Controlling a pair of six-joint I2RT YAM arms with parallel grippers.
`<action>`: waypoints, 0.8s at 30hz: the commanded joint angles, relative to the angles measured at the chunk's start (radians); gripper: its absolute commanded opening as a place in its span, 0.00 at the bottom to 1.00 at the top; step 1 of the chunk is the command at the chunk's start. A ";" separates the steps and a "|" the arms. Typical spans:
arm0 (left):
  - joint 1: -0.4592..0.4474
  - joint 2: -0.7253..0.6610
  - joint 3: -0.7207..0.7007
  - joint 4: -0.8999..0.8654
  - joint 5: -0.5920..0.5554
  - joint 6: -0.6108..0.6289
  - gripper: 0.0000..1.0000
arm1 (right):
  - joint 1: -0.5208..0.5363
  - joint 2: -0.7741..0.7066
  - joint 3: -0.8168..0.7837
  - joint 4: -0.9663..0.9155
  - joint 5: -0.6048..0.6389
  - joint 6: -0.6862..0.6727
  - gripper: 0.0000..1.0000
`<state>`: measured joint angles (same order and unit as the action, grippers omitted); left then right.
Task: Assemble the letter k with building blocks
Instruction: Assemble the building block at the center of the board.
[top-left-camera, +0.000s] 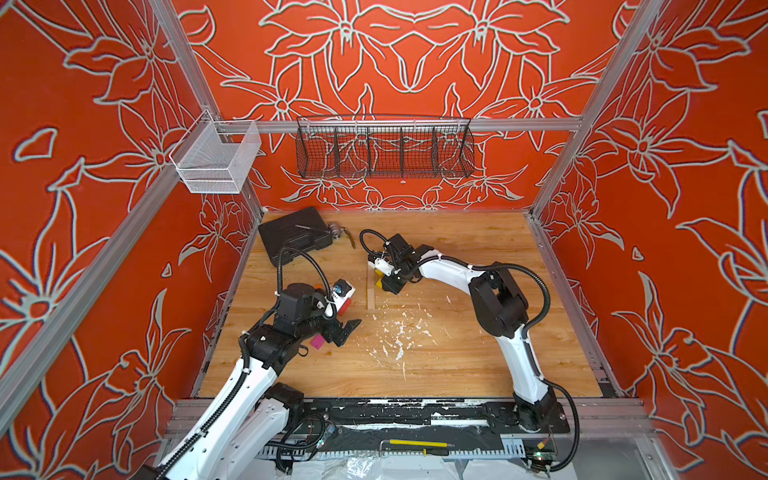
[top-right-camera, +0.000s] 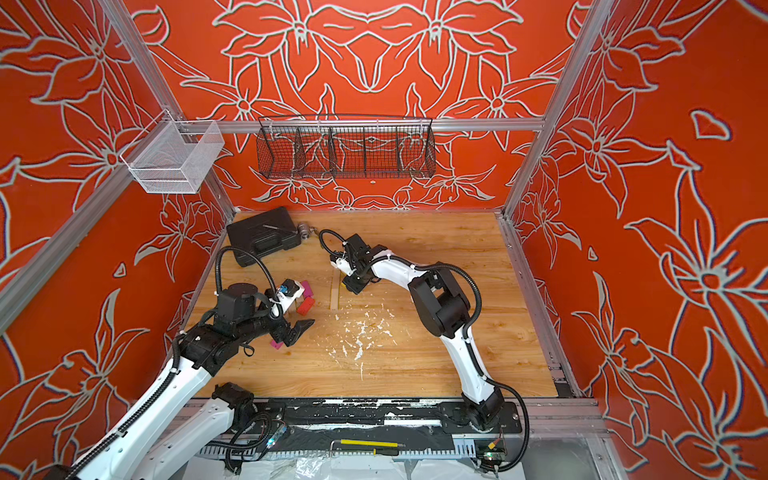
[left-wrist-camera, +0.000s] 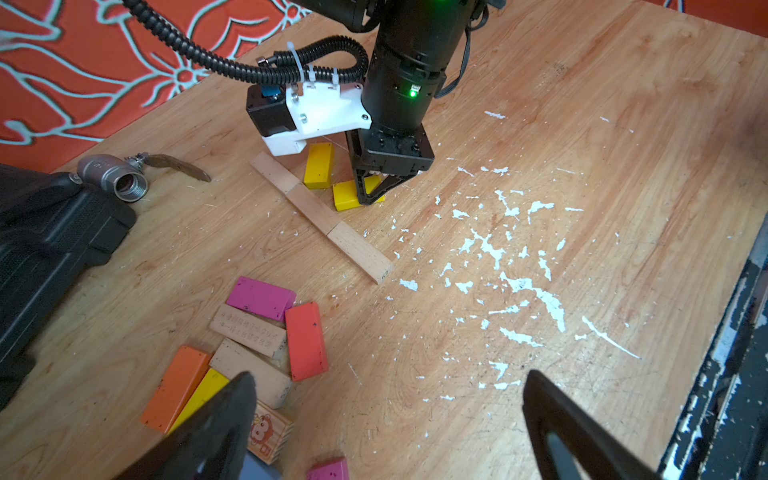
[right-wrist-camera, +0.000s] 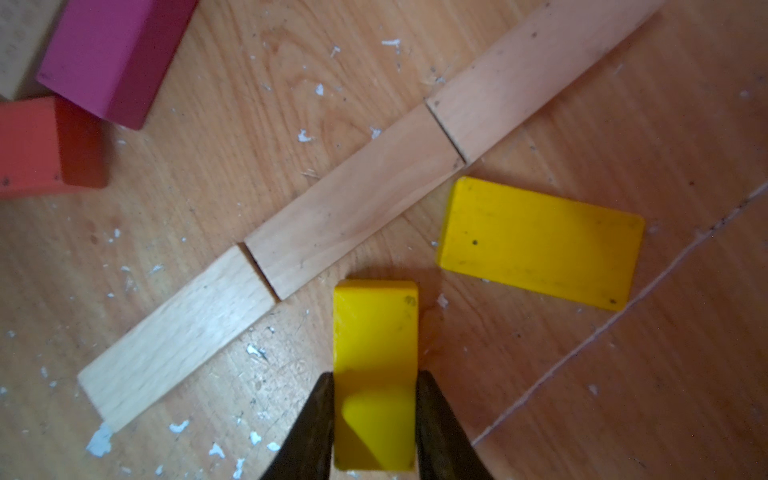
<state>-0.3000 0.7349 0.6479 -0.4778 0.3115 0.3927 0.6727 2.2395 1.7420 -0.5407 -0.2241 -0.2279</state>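
Wide bare table (top-left-camera: 490, 232) across the upper right and lower part of both top views, marked only by flat white paint flecks (top-left-camera: 399, 336) at lower centre. Upper left corner of the boards taken by a black case (top-left-camera: 291, 237), with a metal valve (top-left-camera: 336, 230) just beside it. Left of centre, a loose pile of blocks (left-wrist-camera: 257, 332) by the left gripper (left-wrist-camera: 390, 380), jaws spread wide over bare wood. At centre, a row of pale bars (left-wrist-camera: 320, 216) end to end. Close on its right, a flat yellow block (right-wrist-camera: 540, 243) and a gripped yellow block (right-wrist-camera: 374, 332) clamped in the right gripper (right-wrist-camera: 374, 376), with narrow gaps only. Open lane between pile and row.
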 joint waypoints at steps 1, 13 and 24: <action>0.010 -0.007 0.015 -0.001 0.016 0.015 0.97 | -0.007 0.019 0.037 -0.021 0.005 -0.013 0.32; 0.010 -0.010 0.015 -0.001 0.016 0.015 0.97 | -0.007 0.040 0.067 -0.032 -0.001 -0.006 0.32; 0.010 -0.014 0.015 -0.001 0.014 0.015 0.97 | -0.007 0.042 0.065 -0.030 -0.001 -0.001 0.39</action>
<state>-0.2996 0.7319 0.6479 -0.4778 0.3122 0.3927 0.6727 2.2593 1.7767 -0.5480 -0.2241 -0.2264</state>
